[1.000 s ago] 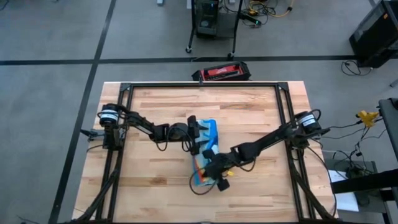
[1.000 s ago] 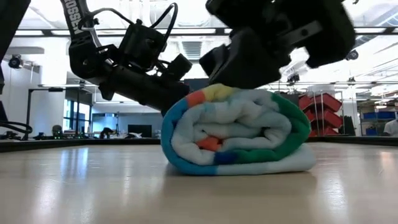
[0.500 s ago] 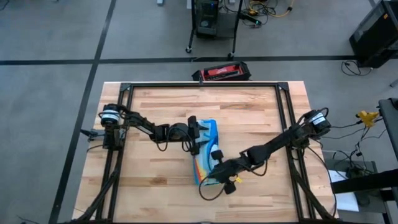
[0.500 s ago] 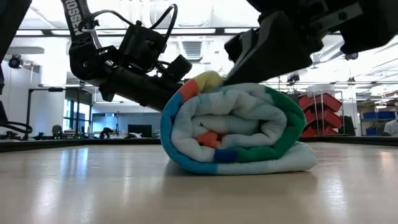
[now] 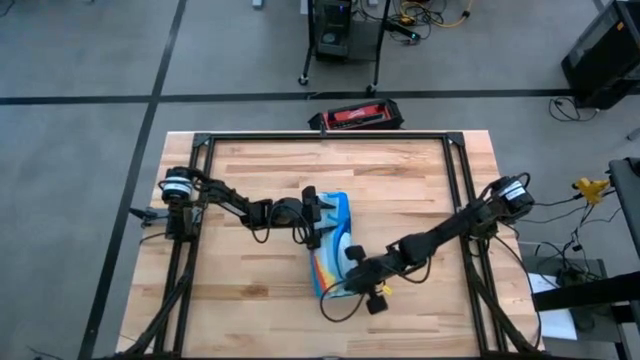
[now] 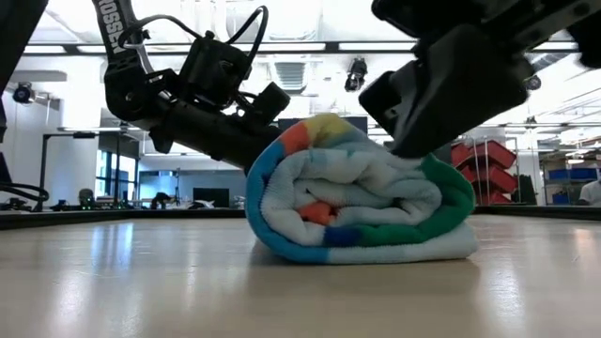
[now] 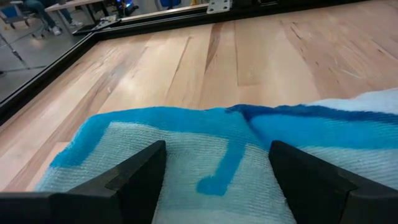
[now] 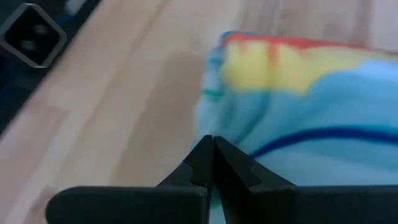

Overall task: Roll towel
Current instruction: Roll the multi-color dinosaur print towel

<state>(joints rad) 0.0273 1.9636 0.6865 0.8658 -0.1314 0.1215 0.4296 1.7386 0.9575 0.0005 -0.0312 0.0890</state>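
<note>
Pressing the rolled towel (image 5: 330, 250) at table (image 5: 250, 170) centre, my left gripper (image 7: 214, 180) straddled its far end, fingers spread, gripping nothing. Right gripper (image 8: 213, 163), fingers closed and empty, rested on the near end. Judged: keep pressure even to prevent unrolling.

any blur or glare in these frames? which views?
Right wrist view: soft beyond the right tool, the towel and table both blurred. Low view: bright ceiling lights wash out the background, table shows sheen, and the right arm's dark housing is smeared. Left wrist view: sharp on the weave. High view: even light, no glare.
</note>
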